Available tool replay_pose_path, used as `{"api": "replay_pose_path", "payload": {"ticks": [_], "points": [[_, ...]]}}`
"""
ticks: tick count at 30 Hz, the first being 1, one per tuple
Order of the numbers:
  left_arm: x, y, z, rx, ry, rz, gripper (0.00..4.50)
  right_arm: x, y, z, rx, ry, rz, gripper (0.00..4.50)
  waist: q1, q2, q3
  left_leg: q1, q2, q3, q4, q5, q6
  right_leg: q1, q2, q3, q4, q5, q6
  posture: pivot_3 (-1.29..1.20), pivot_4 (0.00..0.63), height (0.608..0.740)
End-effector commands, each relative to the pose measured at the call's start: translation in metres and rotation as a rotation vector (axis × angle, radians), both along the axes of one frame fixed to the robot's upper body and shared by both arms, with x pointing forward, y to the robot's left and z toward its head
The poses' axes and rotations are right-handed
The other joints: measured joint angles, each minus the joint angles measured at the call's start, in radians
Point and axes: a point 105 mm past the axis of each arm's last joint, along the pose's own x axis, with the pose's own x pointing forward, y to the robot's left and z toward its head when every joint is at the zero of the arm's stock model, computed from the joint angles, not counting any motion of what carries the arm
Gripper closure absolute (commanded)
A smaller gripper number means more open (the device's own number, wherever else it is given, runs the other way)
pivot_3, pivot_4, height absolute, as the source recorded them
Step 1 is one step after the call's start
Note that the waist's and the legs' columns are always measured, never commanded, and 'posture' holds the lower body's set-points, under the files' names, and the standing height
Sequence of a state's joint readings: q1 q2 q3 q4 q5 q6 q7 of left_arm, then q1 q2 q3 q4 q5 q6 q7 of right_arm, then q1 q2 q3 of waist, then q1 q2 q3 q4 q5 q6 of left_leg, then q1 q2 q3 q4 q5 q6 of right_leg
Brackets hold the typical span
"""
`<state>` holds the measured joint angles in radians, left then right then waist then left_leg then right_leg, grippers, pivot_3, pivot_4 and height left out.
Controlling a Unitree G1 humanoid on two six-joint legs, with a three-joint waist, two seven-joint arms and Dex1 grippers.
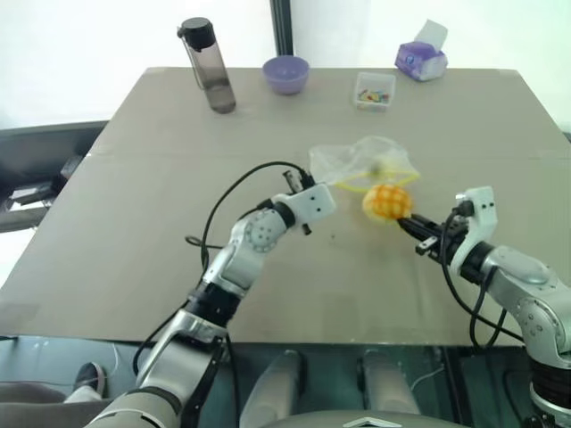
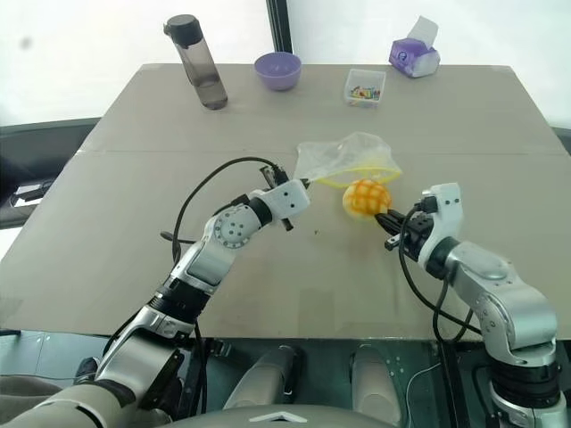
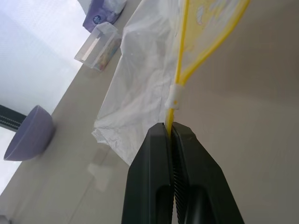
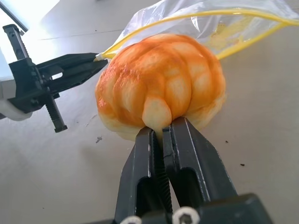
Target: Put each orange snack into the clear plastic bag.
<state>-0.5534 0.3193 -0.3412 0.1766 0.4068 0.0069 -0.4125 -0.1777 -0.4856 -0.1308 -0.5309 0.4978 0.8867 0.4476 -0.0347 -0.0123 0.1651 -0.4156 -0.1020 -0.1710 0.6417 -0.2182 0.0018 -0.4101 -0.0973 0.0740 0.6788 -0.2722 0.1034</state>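
From my station, the round orange-yellow bun with a criss-cross top (image 4: 161, 84) covers part of the crinkly clear plastic bag with a yellow strip (image 4: 219, 23) in the right wrist view, and the frame's edge cuts the bag's far side. I can't make out what the coloured bits in the small clear plastic box (image 1: 374, 90) are; they're too small. The left wrist view crops the purple tissue pack (image 3: 100, 11) at its edge.
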Motion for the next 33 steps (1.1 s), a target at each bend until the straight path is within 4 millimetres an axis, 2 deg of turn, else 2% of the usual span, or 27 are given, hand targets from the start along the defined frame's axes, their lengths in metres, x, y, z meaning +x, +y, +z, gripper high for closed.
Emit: {"api": "replay_pose_path", "payload": {"ticks": [1,8,11,16,24,29,33], "points": [[-0.006,-0.008,0.014,-0.008,-0.053,-0.041,4.50,0.005,-0.002,0.011,-0.016,-0.055,-0.003,4.47,0.001,0.000,0.000,0.000,0.000,0.000,0.000,0.000,0.000,0.000,0.000,0.000,0.000,0.000,0.000,0.00,0.150,0.739],[-0.011,-0.018,0.016,0.017,-0.071,-0.112,4.50,0.016,-0.008,0.006,-0.051,-0.018,-0.043,4.47,-0.001,0.000,0.000,0.000,0.000,0.000,0.000,0.000,0.000,0.000,0.000,0.000,0.000,0.000,0.000,0.00,0.150,0.739],[-0.015,-0.023,0.014,0.023,-0.066,-0.146,4.50,0.021,-0.009,0.011,-0.021,-0.012,-0.056,4.47,-0.001,0.000,0.000,0.000,0.000,0.000,0.000,0.000,0.000,0.000,0.000,0.000,0.000,0.000,0.000,0.00,0.150,0.739],[-0.023,-0.032,0.012,0.031,-0.065,-0.210,4.50,0.022,-0.001,0.011,-0.090,-0.028,-0.009,4.47,0.000,0.000,0.000,0.000,0.000,0.000,0.000,0.000,0.000,0.000,0.000,0.000,0.000,0.000,0.000,0.00,0.150,0.739],[-0.029,-0.043,0.012,0.019,-0.058,-0.271,4.50,0.045,0.010,0.019,-0.051,-0.042,-0.061,4.47,-0.005,0.000,0.000,0.000,0.000,0.000,0.000,0.000,0.000,0.000,0.000,0.000,0.000,0.000,0.000,0.00,0.150,0.739],[-0.031,-0.043,0.011,0.018,-0.049,-0.284,4.50,0.059,0.006,0.026,0.016,-0.034,-0.132,4.47,-0.004,0.000,0.000,0.000,0.000,0.000,0.000,0.001,-0.002,0.000,0.000,0.000,0.000,0.000,0.000,0.00,0.150,0.739],[-0.031,-0.042,0.011,0.018,-0.044,-0.282,4.50,0.059,0.014,0.030,0.034,-0.044,-0.099,4.47,-0.004,0.000,0.000,0.000,0.000,0.000,0.000,0.001,-0.002,0.000,0.000,0.000,0.000,0.000,0.000,0.00,0.150,0.739]]}}
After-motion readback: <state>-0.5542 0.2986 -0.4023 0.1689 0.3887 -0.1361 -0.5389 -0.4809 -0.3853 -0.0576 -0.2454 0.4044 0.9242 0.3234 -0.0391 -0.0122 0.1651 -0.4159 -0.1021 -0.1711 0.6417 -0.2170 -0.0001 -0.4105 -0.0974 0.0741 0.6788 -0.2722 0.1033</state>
